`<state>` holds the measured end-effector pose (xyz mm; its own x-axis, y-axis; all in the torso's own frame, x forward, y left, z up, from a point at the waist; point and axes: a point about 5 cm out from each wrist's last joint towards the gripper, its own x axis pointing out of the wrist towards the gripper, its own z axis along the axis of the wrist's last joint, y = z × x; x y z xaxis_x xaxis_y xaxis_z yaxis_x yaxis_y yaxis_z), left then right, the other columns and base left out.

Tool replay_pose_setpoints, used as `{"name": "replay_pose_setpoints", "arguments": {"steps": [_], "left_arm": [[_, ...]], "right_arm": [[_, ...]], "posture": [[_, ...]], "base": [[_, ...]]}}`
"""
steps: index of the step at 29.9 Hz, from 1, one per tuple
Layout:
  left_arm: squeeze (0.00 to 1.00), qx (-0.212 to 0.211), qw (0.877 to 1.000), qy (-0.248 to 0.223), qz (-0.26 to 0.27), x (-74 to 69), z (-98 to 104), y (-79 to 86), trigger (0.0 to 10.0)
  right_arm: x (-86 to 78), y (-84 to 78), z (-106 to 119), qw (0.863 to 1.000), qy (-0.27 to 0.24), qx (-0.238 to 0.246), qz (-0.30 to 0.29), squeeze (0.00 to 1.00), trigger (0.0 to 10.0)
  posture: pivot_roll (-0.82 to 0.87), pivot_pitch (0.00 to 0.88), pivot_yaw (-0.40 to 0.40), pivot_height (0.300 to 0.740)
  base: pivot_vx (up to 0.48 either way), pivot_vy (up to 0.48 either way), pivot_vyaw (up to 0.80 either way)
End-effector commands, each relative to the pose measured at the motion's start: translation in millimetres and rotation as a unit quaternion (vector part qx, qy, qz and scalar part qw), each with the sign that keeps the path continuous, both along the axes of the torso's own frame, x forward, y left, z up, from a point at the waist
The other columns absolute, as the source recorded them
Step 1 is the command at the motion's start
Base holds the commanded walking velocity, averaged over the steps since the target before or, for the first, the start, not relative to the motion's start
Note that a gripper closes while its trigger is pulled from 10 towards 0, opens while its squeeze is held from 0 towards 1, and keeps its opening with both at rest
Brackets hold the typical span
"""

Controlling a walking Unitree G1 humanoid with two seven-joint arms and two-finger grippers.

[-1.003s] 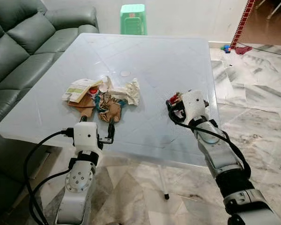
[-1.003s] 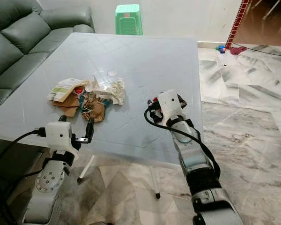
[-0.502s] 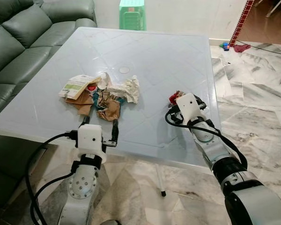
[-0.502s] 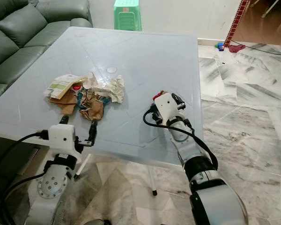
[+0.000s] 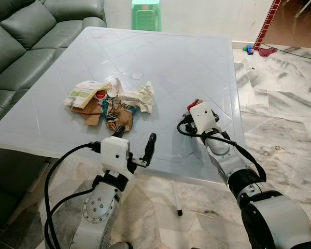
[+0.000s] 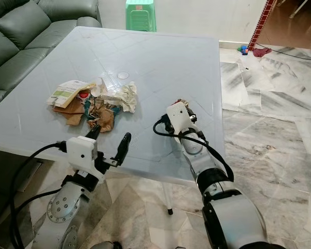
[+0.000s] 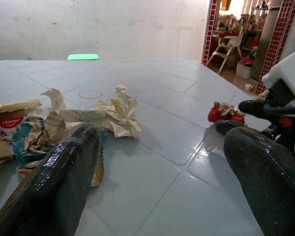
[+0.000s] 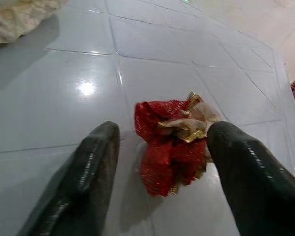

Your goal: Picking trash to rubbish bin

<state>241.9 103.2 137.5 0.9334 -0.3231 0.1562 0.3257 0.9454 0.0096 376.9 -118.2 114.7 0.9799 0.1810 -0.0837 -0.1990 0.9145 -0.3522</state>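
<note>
A pile of crumpled paper and torn wrappers (image 5: pixel 113 102) lies on the pale table (image 5: pixel 166 62), left of centre. A small red and gold crumpled wrapper (image 8: pixel 170 145) lies apart from it, toward the right edge. My right gripper (image 8: pixel 162 133) is open and low over the table, one black finger on each side of the red wrapper. My left gripper (image 5: pixel 136 139) is open at the table's front edge, just right of the pile's near end, with nothing between its fingers (image 7: pixel 71 162).
A dark green sofa (image 5: pixel 20 41) runs along the table's left side. A green plastic stool (image 5: pixel 145 14) stands beyond the far edge. Marble floor (image 5: pixel 285 104) lies to the right, with small items (image 5: pixel 259 51) near a red brick pillar (image 5: pixel 270 21).
My left gripper has moved right along the front edge, away from the pile. My right arm has moved down, so the fingers now flank the red wrapper. The camera shifted slightly.
</note>
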Motion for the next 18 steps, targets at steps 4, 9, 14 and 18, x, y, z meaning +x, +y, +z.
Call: {"name": "replay_pose_setpoints", "arguments": {"steps": [4, 9, 14, 18], "left_arm": [[0.0, 0.008, 1.0, 0.007, -0.012, -2.6, -1.8, -0.6, 10.0], [0.0, 0.011, 1.0, 0.009, -0.013, -2.1, -2.0, -0.1, 10.0], [0.0, 0.014, 1.0, 0.008, -0.013, -1.1, -1.8, 0.8, 10.0], [0.0, 0.016, 1.0, 0.008, -0.01, -0.6, -1.8, 1.7, 10.0]], "right_arm": [[1.4, -1.3, 1.0, 1.0, 0.003, 0.012, -0.006, 0.0, 0.0], [1.6, -1.0, 1.2, 1.0, 0.003, 0.015, -0.005, 0.0, 0.0], [1.2, -0.4, 0.3, 1.0, 0.006, 0.017, -0.004, 0.0, 0.0], [0.9, -0.4, -0.7, 1.0, 0.008, 0.019, -0.004, 0.0, 0.0]], "posture": [[0.08, 0.099, -0.035, 0.74], [0.08, 0.095, -0.033, 0.74], [0.08, 0.091, -0.031, 0.74], [0.08, 0.089, -0.03, 0.74]], "base": [[0.0, 0.0, 0.0], [0.0, 0.0, 0.0], [0.0, 0.0, 0.0], [0.0, 0.0, 0.0]]}}
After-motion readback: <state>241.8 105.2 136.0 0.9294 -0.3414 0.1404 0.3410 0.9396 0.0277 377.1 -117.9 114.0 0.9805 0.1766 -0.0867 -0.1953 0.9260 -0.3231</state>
